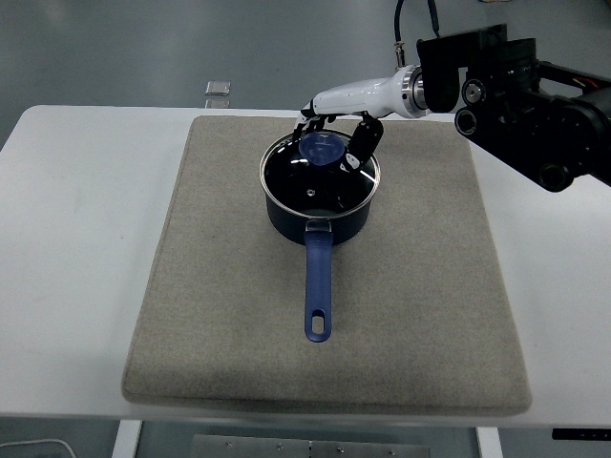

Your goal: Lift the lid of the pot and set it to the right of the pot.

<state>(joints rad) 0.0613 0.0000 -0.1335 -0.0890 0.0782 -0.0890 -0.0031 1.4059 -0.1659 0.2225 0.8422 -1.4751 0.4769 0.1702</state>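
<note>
A white desk (76, 286) carries a large grey mat (410, 315) covering its middle, with a small silvery object (218, 89) beyond its far-left edge.

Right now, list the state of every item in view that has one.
pot lid: on the pot, not lifted
knob: fingers curled around it, grip not certain
pot: upright on the mat, covered, handle toward the near edge
right hand: over the lid at the knob
mat: flat on the table
</note>
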